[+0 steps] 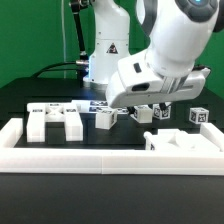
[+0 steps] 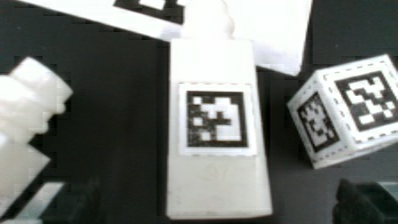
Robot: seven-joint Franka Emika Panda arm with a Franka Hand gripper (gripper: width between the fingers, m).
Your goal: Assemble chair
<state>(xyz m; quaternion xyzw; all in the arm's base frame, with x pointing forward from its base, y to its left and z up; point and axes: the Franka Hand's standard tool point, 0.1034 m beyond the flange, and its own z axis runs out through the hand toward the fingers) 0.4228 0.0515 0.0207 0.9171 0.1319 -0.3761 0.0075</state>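
Chair post (image 2: 217, 120) lies directly below the gripper (image 1: 148, 111), between its wide-spread fingers (image 2: 368, 196), clear of both, nothing pinched. Tagged block (image 2: 349, 108) sits just beside the post; blocky chair pieces (image 1: 55, 121) farther off.

My claw (image 1: 137, 110) hangs with its jaws spread wide, and a long white post (image 2: 215, 120) lies between them on the counter (image 1: 110, 142), with dark bare strips on either flank. On one finger's side a tagged cube (image 2: 352, 108) sits just beside the post, so the lane there is narrow. On the other finger's side a blocky white piece (image 2: 32, 110) stands near, with a wider gap. Ahead of the claw, at the post's far end, the marker board (image 2: 178, 12) lies flat. Toward the exterior view's front, the border frame (image 1: 100, 158) walls the counter, with another white part (image 1: 180, 140) just inside it.
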